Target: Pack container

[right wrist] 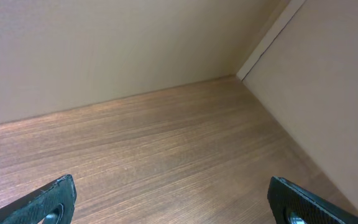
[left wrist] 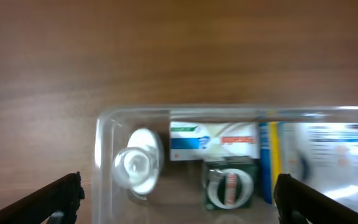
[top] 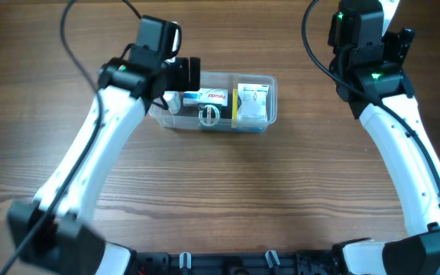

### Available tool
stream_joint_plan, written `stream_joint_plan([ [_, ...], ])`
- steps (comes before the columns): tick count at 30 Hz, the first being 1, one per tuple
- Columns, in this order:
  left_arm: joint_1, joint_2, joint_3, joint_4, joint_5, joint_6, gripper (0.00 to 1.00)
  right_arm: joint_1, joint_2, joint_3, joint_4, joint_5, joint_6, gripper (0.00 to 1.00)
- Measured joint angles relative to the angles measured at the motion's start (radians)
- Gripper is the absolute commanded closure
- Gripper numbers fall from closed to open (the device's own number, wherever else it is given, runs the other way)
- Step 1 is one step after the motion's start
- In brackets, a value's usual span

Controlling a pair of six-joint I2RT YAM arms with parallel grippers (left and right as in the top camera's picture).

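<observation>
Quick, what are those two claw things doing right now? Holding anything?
Left end effector: open, holding nothing, over the container.
Right end effector: open, holding nothing.

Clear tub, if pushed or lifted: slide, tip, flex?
Probably slides rather than tips: the container sits low, wide and flat on the smooth table. Its thin clear walls likely flex when pinched. It holds small boxes, so probably light; they may shift.
</observation>
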Motion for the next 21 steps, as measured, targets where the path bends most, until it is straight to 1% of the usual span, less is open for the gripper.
stream_joint_plan([
  [4, 0.006, -0.159, 0.0, -0.062, -0.001, 0.0, 0.0, 0.0, 0.0, 0.0, 0.0, 0.0, 0.0, 0.0],
  [7, 0.029, -0.304, 0.0, -0.134, -0.03, 0.0, 0.0, 0.0, 0.0, 0.0, 0.0, 0.0, 0.0, 0.0],
  [9, 0.065, -0.44, 0.0, -0.209, -0.097, 0.0, 0.0, 0.0, 0.0, 0.0, 0.0, 0.0, 0.0, 0.0],
  [14, 0.1, -0.652, 0.0, -0.332, -0.182, 0.0, 0.0, 0.0, 0.0, 0.0, -0.002, 0.0, 0.0, 0.0],
  [17, 0.1, -0.772, 0.0, -0.381, -0.2, 0.0, 0.0, 0.0, 0.0, 0.0, -0.002, 0.0, 0.0, 0.0],
  [21, 0.1, -0.895, 0.0, -0.395, -0.211, 0.0, 0.0, 0.0, 0.0, 0.0, -0.002, 0.0, 0.0, 0.0],
])
